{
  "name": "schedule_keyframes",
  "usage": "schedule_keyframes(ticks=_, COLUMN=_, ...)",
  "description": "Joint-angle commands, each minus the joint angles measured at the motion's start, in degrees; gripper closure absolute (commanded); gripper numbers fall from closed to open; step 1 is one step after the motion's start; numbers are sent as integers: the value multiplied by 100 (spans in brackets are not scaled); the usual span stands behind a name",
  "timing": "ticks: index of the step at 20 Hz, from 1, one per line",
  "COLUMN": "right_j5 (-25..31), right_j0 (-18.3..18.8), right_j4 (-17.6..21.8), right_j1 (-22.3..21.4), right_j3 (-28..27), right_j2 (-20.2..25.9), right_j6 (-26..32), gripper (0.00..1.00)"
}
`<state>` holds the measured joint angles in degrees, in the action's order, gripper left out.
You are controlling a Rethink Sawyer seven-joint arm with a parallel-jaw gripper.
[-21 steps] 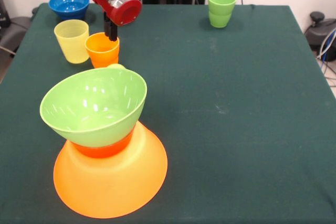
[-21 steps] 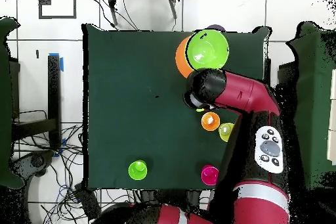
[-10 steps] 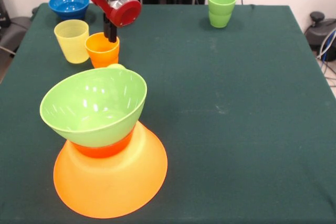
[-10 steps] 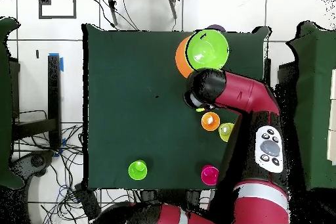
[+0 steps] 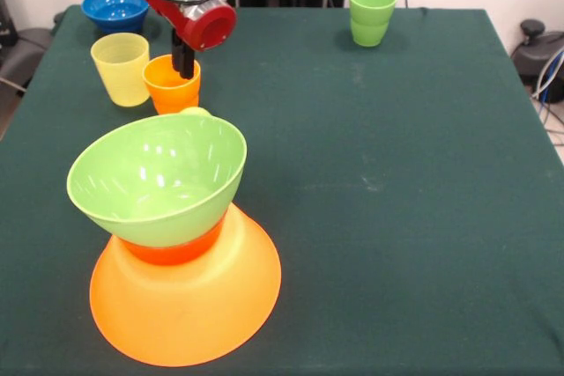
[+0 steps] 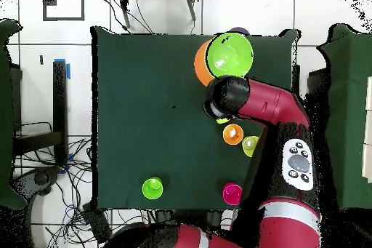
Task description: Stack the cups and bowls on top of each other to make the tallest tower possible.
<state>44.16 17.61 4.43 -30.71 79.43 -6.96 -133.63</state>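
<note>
The tower stands at the near left. Its base is the very large orange bowl (image 5: 189, 301), upside down. A small orange-red bowl (image 5: 172, 251) sits on it, and the lime green bowl (image 5: 157, 184) rests upright and tilted on top. Behind the tower, my gripper (image 5: 185, 68) hangs at the far rim of the orange cup (image 5: 172, 87), and its lower end overlaps the cup's mouth. A yellow cup (image 5: 121, 68) stands just left of the orange one. In the overhead view the arm's head (image 6: 227, 98) hides the gripper, beside the orange cup (image 6: 232, 134).
A blue bowl (image 5: 116, 8) sits at the far left corner. One green cup stands at the far right. A small yellowish object (image 5: 196, 112) peeks out behind the lime green bowl.
The gripper has dropped slightly towards the orange cup's rim and shifted a little left. The cups, bowls and tower have not moved.
</note>
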Motion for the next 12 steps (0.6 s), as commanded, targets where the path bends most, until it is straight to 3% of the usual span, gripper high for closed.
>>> schedule_keyframes(ticks=1, right_j5=-613, right_j0=66, right_j4=277, right_j1=604, right_j3=99, right_j2=605, right_j6=231, gripper=100)
schedule_keyframes(ticks=12, right_j5=-798, right_j0=137, right_j4=296, right_j1=742, right_j3=-2, right_j2=575, right_j6=358, gripper=100)
